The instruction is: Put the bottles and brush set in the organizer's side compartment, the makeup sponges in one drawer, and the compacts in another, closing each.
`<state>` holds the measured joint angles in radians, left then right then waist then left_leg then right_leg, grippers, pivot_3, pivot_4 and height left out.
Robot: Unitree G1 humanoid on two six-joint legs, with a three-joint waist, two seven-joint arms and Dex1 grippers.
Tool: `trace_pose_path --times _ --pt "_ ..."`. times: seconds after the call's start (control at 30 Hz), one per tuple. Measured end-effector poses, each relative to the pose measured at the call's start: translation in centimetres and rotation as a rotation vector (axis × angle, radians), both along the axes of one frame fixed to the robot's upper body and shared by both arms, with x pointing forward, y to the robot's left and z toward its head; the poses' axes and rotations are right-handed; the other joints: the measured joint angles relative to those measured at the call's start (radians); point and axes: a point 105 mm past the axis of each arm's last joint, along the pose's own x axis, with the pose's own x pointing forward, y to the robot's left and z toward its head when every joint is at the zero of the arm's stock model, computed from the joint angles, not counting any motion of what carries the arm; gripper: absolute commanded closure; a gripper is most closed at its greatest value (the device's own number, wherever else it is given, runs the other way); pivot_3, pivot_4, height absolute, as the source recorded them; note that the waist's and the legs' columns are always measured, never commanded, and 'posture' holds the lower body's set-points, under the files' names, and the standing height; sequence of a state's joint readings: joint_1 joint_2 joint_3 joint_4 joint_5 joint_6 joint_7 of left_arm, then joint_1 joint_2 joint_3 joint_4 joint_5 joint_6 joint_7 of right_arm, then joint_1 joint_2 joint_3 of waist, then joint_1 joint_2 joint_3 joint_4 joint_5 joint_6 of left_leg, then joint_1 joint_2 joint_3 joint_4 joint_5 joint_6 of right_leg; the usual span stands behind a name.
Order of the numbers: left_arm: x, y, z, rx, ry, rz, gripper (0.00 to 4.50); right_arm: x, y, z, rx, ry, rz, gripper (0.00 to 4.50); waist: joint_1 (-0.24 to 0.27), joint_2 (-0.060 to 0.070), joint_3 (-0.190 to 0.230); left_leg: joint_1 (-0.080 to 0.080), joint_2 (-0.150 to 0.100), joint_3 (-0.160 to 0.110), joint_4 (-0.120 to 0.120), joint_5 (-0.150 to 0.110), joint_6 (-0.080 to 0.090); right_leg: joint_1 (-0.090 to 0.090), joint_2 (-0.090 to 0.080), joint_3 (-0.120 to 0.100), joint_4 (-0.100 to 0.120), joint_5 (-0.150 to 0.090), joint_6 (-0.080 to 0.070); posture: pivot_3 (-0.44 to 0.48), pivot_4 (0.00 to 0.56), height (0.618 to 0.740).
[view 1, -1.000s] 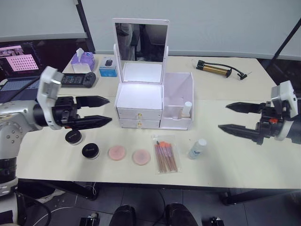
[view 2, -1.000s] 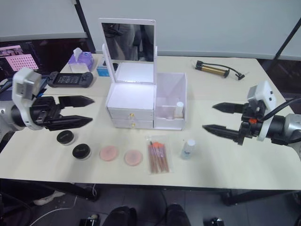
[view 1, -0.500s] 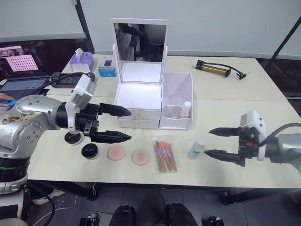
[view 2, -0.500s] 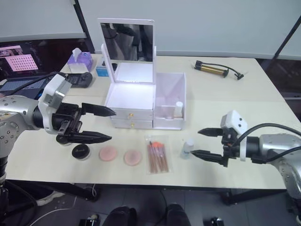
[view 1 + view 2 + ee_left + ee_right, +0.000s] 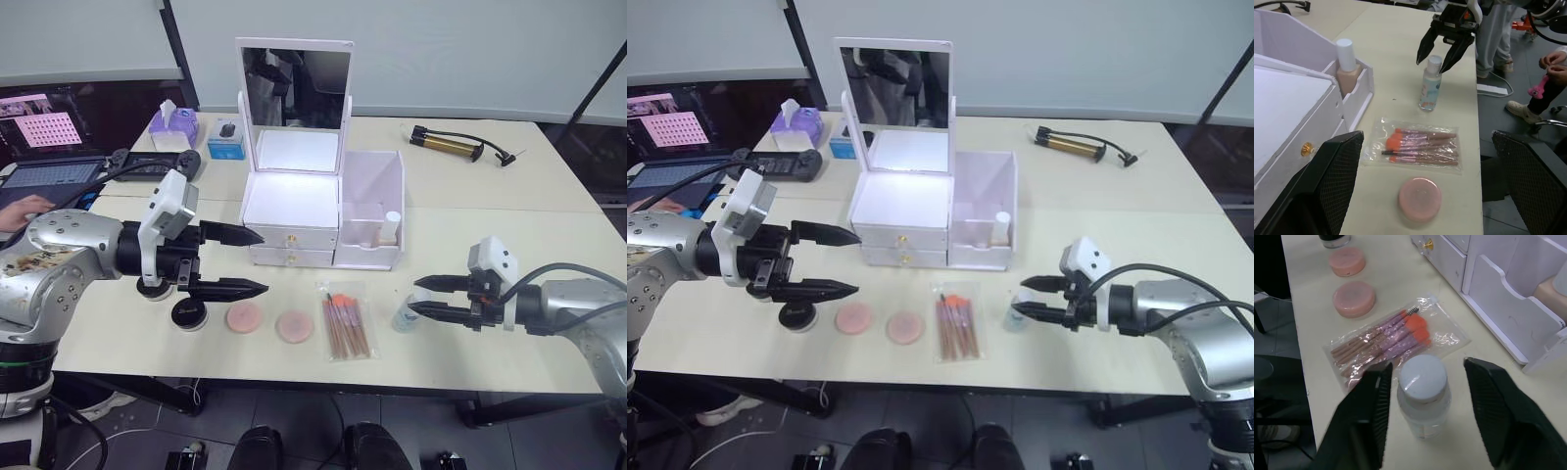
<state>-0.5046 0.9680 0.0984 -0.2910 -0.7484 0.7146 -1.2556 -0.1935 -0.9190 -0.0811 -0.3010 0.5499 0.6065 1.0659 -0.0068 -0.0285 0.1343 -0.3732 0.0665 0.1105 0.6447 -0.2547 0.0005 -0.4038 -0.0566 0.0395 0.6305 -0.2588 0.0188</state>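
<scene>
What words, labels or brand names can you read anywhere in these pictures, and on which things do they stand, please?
None can be read.
Clear bottle: teal label with print, too blurred to read.
Black jar: pale script on its lid, too small to read.
Blue box behind the organizer: markings too small to read.
Laptop screen: a pink grid pattern, no legible text.

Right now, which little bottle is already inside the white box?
The beige bottle with the whitish cap stands in the organizer's side compartment. The clear bottle with the teal label is out on the table, between the right gripper's open fingers.
</scene>
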Motion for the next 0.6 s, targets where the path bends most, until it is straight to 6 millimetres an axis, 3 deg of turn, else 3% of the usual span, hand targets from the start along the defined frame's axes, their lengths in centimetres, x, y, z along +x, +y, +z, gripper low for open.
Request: trace_pose_path --times 0.07,0.43,0.6 --pt "0.0 0.0 0.1 -0.002 -0.013 -0.002 0.0 0.2 0.1 -0.1 -0.009 -0.005 0.002 3.58 0.0 0.0 0.0 0.0 0.0 0.0 0.0 0.0 0.0 0.0 0.0 0.0 0.0 0.0 0.0 0.0 0.15 0.732" --pt "0.4 0.4 0.1 -0.015 -0.009 0.026 0.0 0.4 0.7 0.2 0.009 -0.02 0.03 3.59 -0.003 0.0 0.0 0.0 0.0 0.0 0.0 0.0 0.0 0.0 0.0 0.0 0.001 0.0 0.0 0.0 0.15 0.732" --pt "0.6 0.9 0.4 -0.03 -0.032 0.056 0.0 1.5 1.6 3.8 0.063 -0.096 0.06 3.59 -0.006 0.0 0.0 0.0 0.0 0.0 0.0 0.0 0.0 0.0 0.001 0.0 0.001 0.0 -0.001 0.0 0.15 0.732"
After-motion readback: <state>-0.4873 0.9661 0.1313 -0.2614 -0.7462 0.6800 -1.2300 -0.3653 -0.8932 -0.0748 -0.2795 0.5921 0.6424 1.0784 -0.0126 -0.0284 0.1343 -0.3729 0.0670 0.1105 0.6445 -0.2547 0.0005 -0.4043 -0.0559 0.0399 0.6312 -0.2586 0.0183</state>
